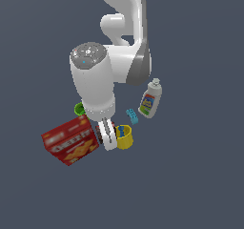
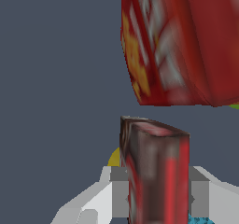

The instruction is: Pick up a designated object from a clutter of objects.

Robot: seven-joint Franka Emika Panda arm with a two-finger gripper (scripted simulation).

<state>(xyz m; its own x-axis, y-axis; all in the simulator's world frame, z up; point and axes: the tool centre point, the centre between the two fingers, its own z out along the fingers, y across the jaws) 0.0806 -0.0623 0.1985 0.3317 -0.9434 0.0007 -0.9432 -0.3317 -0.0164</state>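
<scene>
One small dark box (image 2: 156, 171) with red and white markings stands clamped between the two fingers of the gripper (image 1: 107, 136), just beside one large red cracker box (image 1: 71, 140). Around them on the grey surface (image 1: 190, 185) sit two cups, one green cup (image 1: 79, 109) and one yellow cup (image 1: 125, 137), plus one blue brick (image 1: 132, 115) and one white bottle (image 1: 150, 99) farther off.
</scene>
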